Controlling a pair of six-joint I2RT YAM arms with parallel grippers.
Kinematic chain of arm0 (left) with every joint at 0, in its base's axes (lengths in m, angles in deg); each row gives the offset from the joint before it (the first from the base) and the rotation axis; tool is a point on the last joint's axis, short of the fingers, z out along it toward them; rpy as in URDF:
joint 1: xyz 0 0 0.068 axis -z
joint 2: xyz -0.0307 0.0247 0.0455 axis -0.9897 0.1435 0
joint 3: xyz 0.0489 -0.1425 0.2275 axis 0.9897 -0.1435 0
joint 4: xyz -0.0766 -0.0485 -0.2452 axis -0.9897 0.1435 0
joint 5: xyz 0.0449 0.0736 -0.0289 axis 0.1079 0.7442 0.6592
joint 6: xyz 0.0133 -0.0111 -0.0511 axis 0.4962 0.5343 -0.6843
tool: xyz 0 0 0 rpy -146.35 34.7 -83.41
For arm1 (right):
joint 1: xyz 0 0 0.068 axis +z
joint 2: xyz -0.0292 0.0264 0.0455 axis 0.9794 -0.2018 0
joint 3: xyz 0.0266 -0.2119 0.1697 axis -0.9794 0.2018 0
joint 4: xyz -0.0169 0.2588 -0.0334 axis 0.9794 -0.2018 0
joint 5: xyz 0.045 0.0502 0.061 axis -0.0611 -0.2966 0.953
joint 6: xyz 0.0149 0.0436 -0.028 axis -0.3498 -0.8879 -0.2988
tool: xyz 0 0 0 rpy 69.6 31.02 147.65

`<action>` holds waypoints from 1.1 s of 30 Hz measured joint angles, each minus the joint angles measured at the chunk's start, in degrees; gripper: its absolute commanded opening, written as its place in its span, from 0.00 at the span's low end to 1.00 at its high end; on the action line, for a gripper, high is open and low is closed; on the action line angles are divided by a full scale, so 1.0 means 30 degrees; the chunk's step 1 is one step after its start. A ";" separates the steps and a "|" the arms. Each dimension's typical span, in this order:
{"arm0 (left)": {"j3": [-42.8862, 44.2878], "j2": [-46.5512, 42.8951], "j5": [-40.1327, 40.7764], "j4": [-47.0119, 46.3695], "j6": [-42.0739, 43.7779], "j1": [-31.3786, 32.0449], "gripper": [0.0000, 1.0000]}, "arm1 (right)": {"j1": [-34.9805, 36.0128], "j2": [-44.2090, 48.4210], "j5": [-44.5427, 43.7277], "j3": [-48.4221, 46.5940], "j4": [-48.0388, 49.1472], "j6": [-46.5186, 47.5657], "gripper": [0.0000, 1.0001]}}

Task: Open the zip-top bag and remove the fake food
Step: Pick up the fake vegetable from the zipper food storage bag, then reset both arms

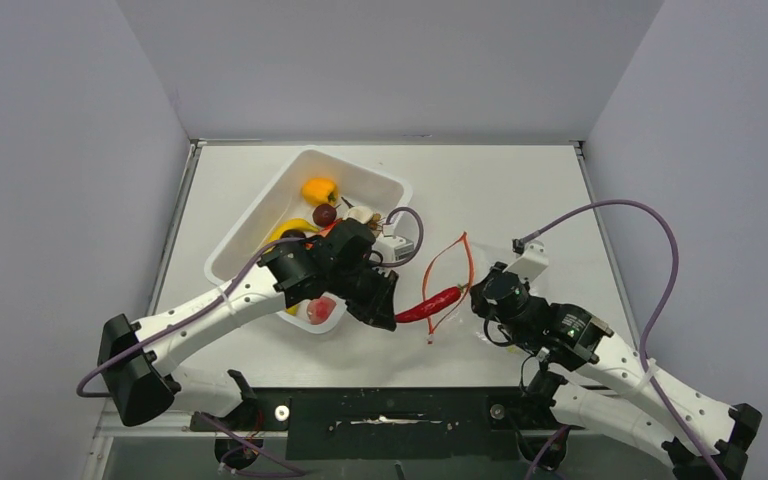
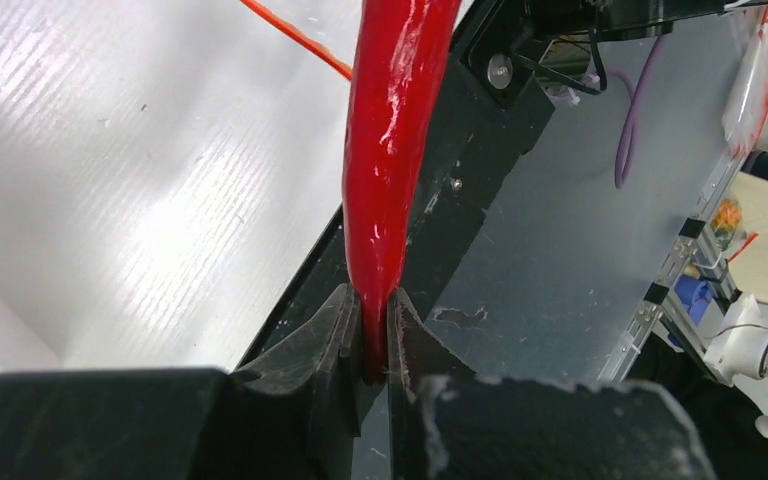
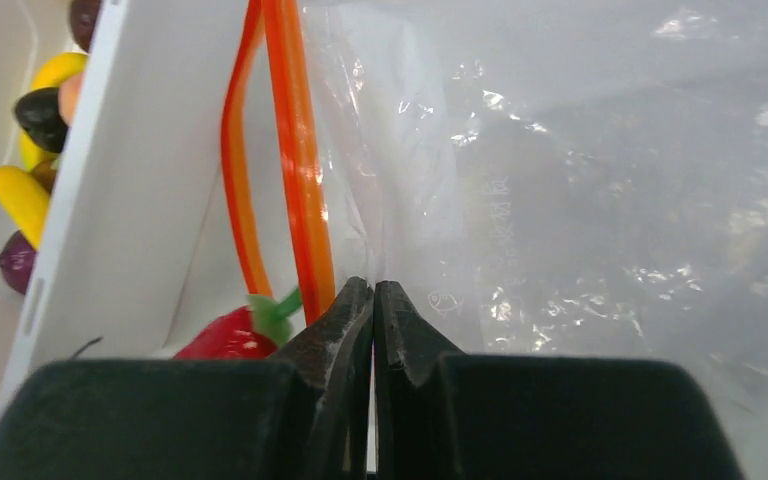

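Gripping red chili [image 2: 390,150] tip in left pincer [image 2: 372,305], right pincer [image 3: 373,295] pinching zip-top bag [image 3: 580,200] edge

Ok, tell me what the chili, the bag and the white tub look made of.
The chili: likely plastic, glossy red with sharp highlights. The bag: thin clear plastic film, crinkled and shiny. The tub: probably rigid white plastic, with smooth matte walls.
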 measured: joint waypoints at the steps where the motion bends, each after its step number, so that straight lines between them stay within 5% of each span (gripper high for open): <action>1: 0.0015 -0.0182 0.0015 0.0087 0.0036 -0.0022 0.00 | -0.0080 -0.0182 -0.0080 0.0000 -0.0321 -0.0175 0.00; 8: 0.0138 -0.1566 0.0954 0.1217 0.0284 -0.0408 0.00 | -0.0503 -0.0532 -0.0233 0.0386 -0.1348 -0.1129 0.00; 14: 0.0153 -0.2463 0.4787 0.1647 -0.0554 -0.1559 0.00 | -0.0823 -0.0138 0.0080 0.0991 -0.1260 -0.1311 0.00; 25: -0.3708 -0.5632 0.6477 -0.2426 -0.2878 -1.1366 0.00 | -0.0976 0.0022 0.1829 0.1821 -0.0095 -0.1246 0.02; 27: -0.4852 -0.5049 0.5938 -0.3111 -0.3220 -1.2495 0.07 | -0.0984 -0.0029 0.2149 0.1909 0.0219 -0.1202 0.03; 31: -0.5683 -0.3519 0.5654 -0.3446 -0.3563 -1.2866 0.57 | -0.1020 -0.0386 0.2783 0.1938 0.0619 -0.0998 0.06; 33: -0.5945 -0.3206 0.5705 -0.3650 -0.3723 -1.2866 0.71 | -0.1078 -0.0532 0.3053 0.1938 0.0750 -0.0860 0.09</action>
